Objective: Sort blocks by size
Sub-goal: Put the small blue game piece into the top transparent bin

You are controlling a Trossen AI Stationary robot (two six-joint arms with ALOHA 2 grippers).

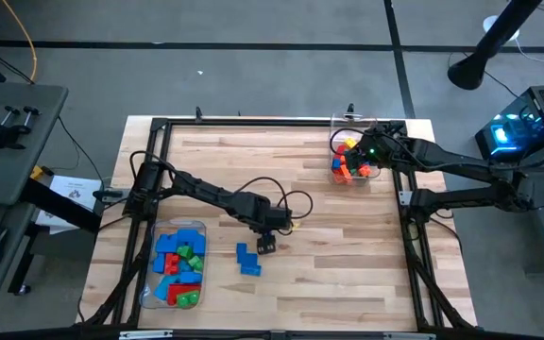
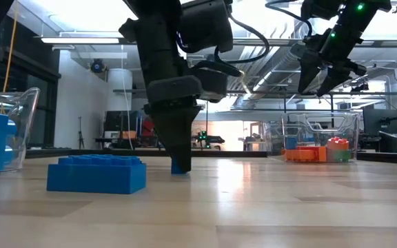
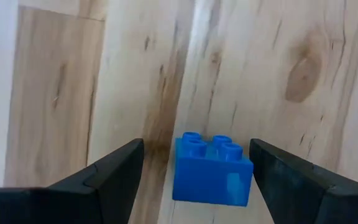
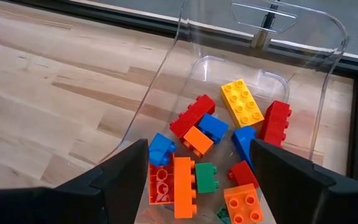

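L wrist: small blue block (image 3: pixel 211 169) btwn open fingers (image 3: pixel 110 176), hidden overhead

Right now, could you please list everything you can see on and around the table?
Loose bricks: three, blue; a small one between the left gripper's open fingers, two larger ones beside it.
Near tub: one, clear; holds blue, red and green bricks.
Far tub: one, clear; holds red, orange, yellow, blue and green bricks.
Table: one, light wood.
Left gripper: open, down at the small brick.
Right gripper: open, above the far tub.
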